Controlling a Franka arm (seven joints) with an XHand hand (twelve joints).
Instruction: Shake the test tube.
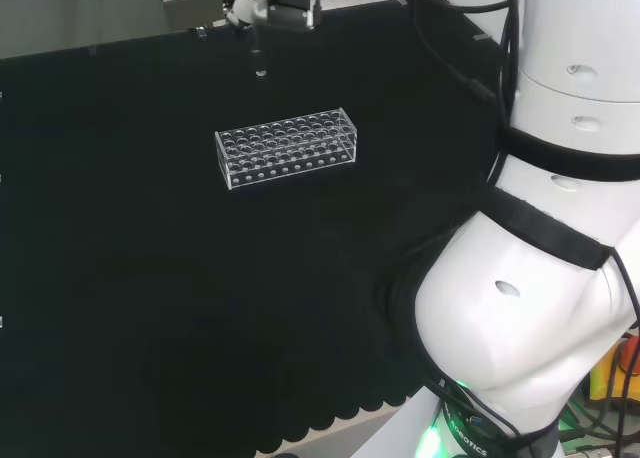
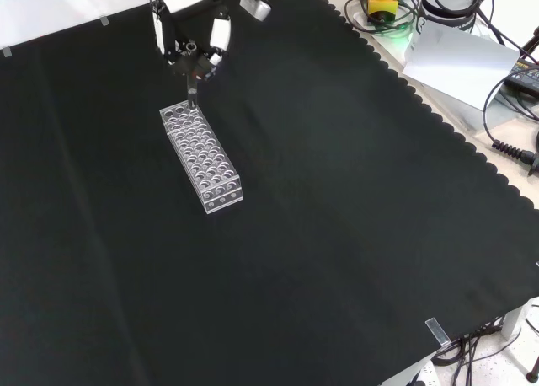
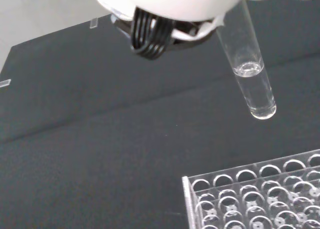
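1. Wrist view showed the test tube hanging clear above the surface, with a little clear liquid in its lower part and the round bottom free in the air.
2. The hand had the tube pinched at its upper end, fingers curled in on it; front view showed the tube pointing down from the fingers toward the far end of the rack.
3. In the head view the hand sat at the far edge of the surface, with the tube hanging below it, apart from the rack, which lay nearer the camera.
4. No other tubes could be made out in the rack; its holes looked empty in the wrist view, though clear ware is hard to tell.
5. Judged step: shaking, tube already lifted out and off the rack.
6. To do it well: keep the tube close to upright with the mouth up, so the liquid swirls and does not slosh out.
7. Small quick side-to-side wrist moves seemed better than big arm swings.
8. Stay high enough that the tube bottom does not knock the rack rim well below and off to the side.
9. Risk: the smooth glass could slip through the pinch during fast reversals; keep the hold steady throughout.
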